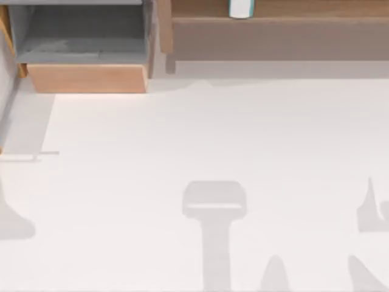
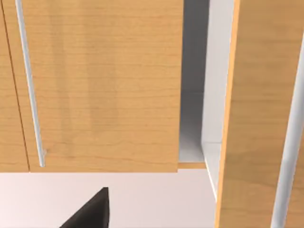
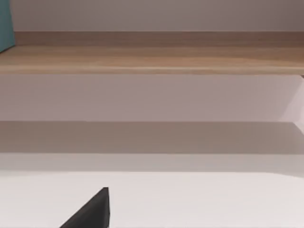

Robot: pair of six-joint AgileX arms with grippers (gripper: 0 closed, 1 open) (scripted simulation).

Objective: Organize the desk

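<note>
Light-wood raised shelf [image 3: 152, 57] spans the white desk [image 3: 190, 199]; teal object [image 3: 5, 26] on it, possibly a box; dark finger [image 3: 92, 211] at edge.

The tabletop [image 1: 213, 140] is plain white, smooth and matt. The shelf [image 1: 292, 12] is light wood with fine grain and a satin finish. The drawer [image 1: 85, 76] has a light-wood front and a flat grey lining. In the left wrist view, wood-grain panels [image 2: 104, 80] carry slim, pale, metal-looking handles [image 2: 29, 85].
</note>
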